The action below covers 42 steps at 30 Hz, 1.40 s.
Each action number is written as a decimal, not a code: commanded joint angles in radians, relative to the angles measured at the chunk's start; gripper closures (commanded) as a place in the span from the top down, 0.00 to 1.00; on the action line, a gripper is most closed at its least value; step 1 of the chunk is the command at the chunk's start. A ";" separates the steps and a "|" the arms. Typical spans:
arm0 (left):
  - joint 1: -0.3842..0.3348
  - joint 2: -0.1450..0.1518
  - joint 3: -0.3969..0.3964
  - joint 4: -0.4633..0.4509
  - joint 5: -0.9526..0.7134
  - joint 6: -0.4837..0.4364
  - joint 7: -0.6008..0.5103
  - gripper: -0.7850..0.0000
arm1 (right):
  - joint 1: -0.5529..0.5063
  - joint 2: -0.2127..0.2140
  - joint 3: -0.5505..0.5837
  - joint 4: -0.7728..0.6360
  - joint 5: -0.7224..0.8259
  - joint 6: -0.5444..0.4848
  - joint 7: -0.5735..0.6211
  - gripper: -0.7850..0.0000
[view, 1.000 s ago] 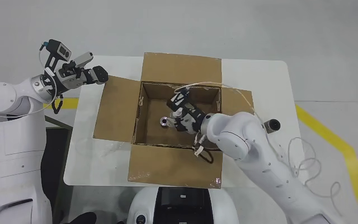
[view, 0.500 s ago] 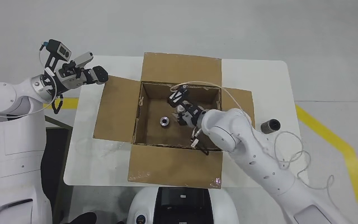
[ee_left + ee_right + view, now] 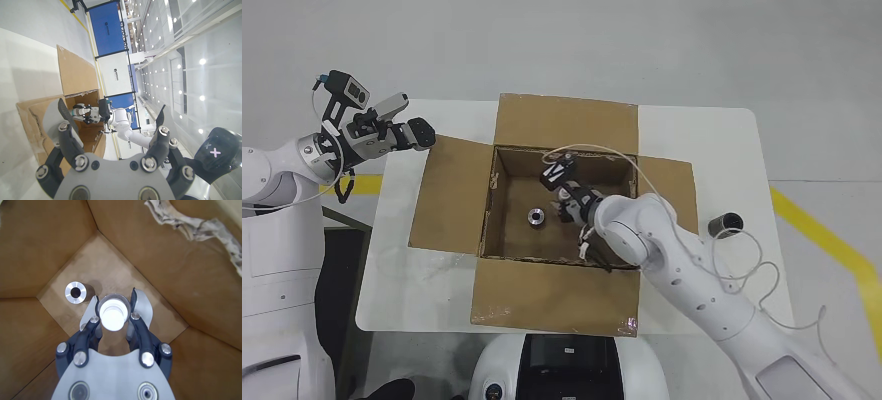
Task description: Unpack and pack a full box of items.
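Right wrist view: right gripper [image 3: 115, 295] opening around bottle [image 3: 113, 315] inside box [image 3: 170, 256], near cylinder [image 3: 76, 292]. Left gripper [image 3: 112, 103] released, outside box. Likely packing; next: release bottle.

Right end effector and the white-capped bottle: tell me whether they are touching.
Touching. The right wrist view shows the right end effector with its fingers still against both sides of the bottle, no gap.

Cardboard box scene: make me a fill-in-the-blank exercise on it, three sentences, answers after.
1. The right tool is opening around a bottle with a ____ cap.
2. The metal cylinder stands ____ the box.
3. The left tool is ____, holding nothing.
Missing words: white; inside; open.
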<state>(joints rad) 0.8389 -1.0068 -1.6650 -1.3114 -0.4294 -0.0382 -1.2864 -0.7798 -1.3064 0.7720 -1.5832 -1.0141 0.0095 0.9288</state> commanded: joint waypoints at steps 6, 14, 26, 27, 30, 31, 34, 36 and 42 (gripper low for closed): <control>0.000 0.000 0.000 0.000 0.000 0.000 0.000 1.00 | 0.006 -0.010 -0.004 0.017 -0.002 -0.006 0.005 1.00; 0.000 0.000 0.000 0.000 0.000 0.000 0.000 1.00 | 0.011 -0.017 0.015 -0.012 -0.003 -0.011 0.015 1.00; 0.000 0.000 0.000 0.000 0.000 0.000 0.000 1.00 | -0.031 -0.005 0.122 -0.224 -0.011 -0.006 0.007 1.00; 0.000 0.000 0.000 0.000 0.000 0.000 0.000 1.00 | -0.035 -0.004 0.127 -0.242 -0.025 -0.002 0.007 1.00; 0.000 0.000 0.000 0.000 0.000 0.000 0.000 1.00 | -0.046 -0.001 0.144 -0.284 -0.056 0.008 0.007 1.00; 0.000 0.000 0.000 0.000 0.000 0.000 0.000 1.00 | -0.049 0.000 0.150 -0.293 -0.068 0.008 0.010 1.00; 0.000 0.000 0.000 0.000 0.000 0.000 0.000 1.00 | -0.065 0.005 0.183 -0.309 -0.088 0.017 0.025 1.00; 0.000 0.000 0.000 0.000 0.000 0.000 0.000 1.00 | -0.083 0.010 0.216 -0.324 -0.096 0.027 0.041 1.00; 0.000 0.000 0.000 0.000 0.000 0.000 0.000 1.00 | -0.156 0.031 0.333 -0.421 -0.150 0.035 0.101 1.00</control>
<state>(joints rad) 0.8389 -1.0068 -1.6650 -1.3114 -0.4294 -0.0382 -1.2864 -0.9239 -1.2786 1.0840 -1.9873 -1.1557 0.0461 1.0208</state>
